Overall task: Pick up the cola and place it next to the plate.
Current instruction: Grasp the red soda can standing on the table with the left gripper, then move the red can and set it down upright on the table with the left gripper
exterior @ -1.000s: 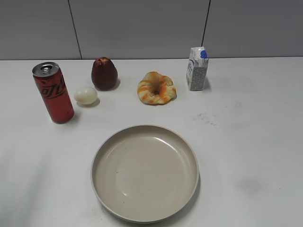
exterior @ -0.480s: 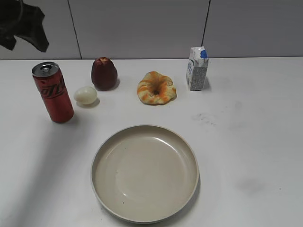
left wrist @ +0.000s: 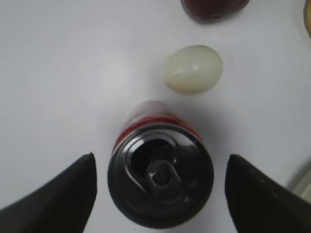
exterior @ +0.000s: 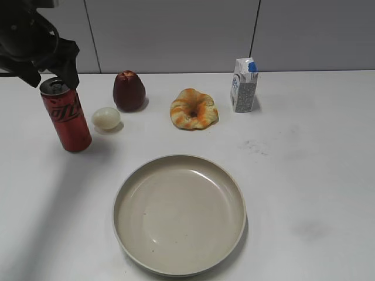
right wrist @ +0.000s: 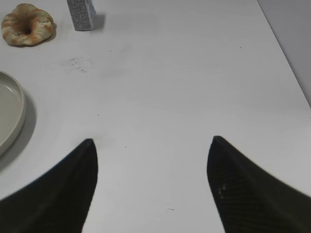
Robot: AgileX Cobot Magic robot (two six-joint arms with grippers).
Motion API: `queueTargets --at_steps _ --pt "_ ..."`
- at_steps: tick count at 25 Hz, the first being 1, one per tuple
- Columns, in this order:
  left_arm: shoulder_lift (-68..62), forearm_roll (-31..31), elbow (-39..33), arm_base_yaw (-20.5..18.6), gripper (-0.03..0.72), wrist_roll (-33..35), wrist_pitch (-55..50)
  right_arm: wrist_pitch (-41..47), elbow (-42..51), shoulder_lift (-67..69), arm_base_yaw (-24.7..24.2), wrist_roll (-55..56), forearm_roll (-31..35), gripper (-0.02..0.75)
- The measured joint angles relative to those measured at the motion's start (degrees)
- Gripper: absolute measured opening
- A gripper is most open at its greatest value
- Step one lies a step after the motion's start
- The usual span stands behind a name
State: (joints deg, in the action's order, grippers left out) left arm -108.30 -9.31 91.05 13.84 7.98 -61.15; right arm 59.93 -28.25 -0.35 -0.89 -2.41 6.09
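— Right, the left end effector (left wrist: pixel 158 194) is hovering over the cola (exterior: pixel 66 115), which is standing upright at the far left of the table (exterior: pixel 304 152), just left of the egg (exterior: pixel 106 117).

— Fingers spread wide, too. In the left wrist view the silver top with its pull tab is sitting between them, neither finger (left wrist: pixel 58 194) touching the can.

— So this looks like the approach step, nothing gripped yet. The plate (exterior: pixel 179 214) is waiting well apart, down in the near middle.

— And the right end effector (right wrist: pixel 151 184) is hanging released over bare table, with the plate rim at its left and the pastry (right wrist: pixel 26 24) and carton (right wrist: pixel 81 13) far off.

— Next, I'd say, it needs to drop straight down around the can's body, close firmly, lift clear of the egg, then carry toward the plate's edge.

— Careful there: a tall slim can is likely to tip if squeezed off-centre.
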Motion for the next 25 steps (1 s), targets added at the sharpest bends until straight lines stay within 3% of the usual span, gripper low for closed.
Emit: queueTargets --at_steps 7,12,21,25 --pt "-3.36 0.05 0.0 0.0 0.601 0.08 2.64 0.0 0.0 0.0 0.0 0.0 0.0 0.535" --pt "-3.64 0.05 0.0 0.0 0.494 0.01 3.24 0.0 0.0 0.0 0.0 0.0 0.0 0.535" --pt "-1.14 0.12 0.52 0.37 0.494 -0.03 -1.79 0.0 0.0 0.0 0.0 0.0 0.0 0.535" --pt "1.16 -0.46 5.67 3.38 0.494 0.07 -3.93 0.0 0.0 0.0 0.0 0.0 0.0 0.535"
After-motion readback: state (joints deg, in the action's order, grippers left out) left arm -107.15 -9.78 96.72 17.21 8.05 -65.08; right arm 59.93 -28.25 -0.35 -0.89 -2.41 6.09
